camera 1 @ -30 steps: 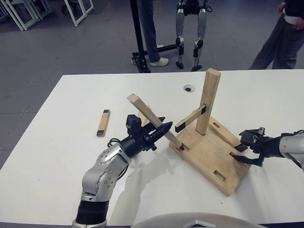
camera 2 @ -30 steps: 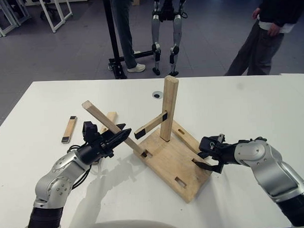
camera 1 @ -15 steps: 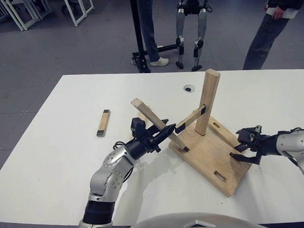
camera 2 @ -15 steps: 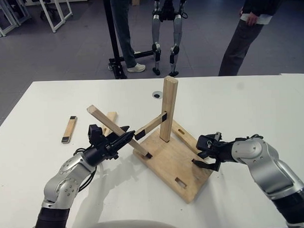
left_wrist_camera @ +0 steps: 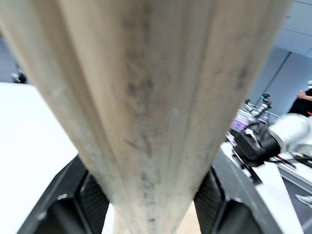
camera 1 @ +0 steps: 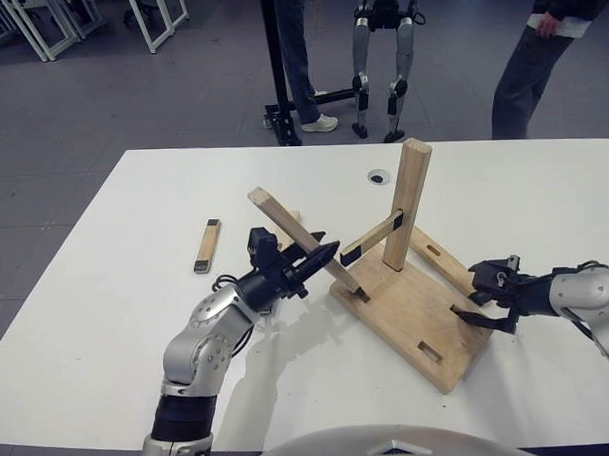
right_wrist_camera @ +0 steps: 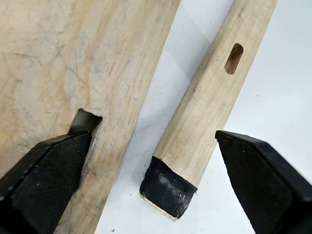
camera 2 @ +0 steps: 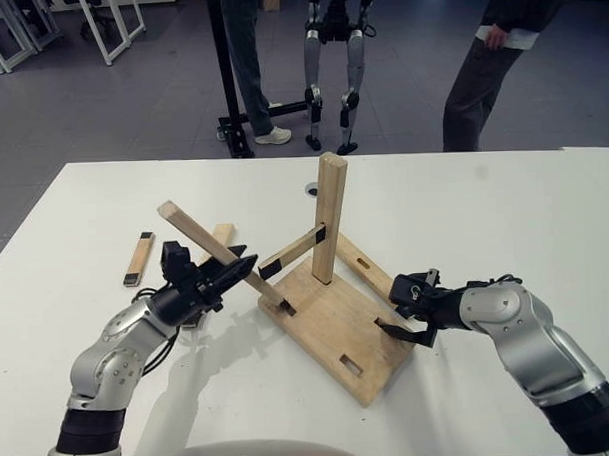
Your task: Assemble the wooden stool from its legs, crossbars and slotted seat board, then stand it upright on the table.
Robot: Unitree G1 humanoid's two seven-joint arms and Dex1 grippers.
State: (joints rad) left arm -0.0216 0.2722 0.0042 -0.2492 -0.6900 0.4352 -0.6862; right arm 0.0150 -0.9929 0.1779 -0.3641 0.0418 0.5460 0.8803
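The slotted seat board [camera 1: 423, 324] lies flat on the white table. One leg [camera 1: 406, 199] stands upright in it, and a crossbar [camera 1: 370, 241] slants down from that leg. My left gripper [camera 1: 323, 253] is shut on a second leg [camera 1: 284, 224]. This leg tilts, and its dark lower end rests at the board's left corner. In the left wrist view that leg [left_wrist_camera: 156, 97] sits between the pads [left_wrist_camera: 80, 195]. My right gripper [camera 1: 477, 302] is open at the board's right edge. It straddles the board edge [right_wrist_camera: 73, 73] and a slotted leg [right_wrist_camera: 209, 92] lying beside it.
A loose crossbar [camera 1: 207, 245] lies on the table to the left, and another wooden piece [camera 2: 221, 235] lies behind the tilted leg. A round cable hole [camera 1: 380, 175] is at the table's back. People and a stand are on the floor beyond the table.
My left gripper drew back to the left with the tilted leg. The board with its upright leg slid a little left, and my right gripper followed at its edge.
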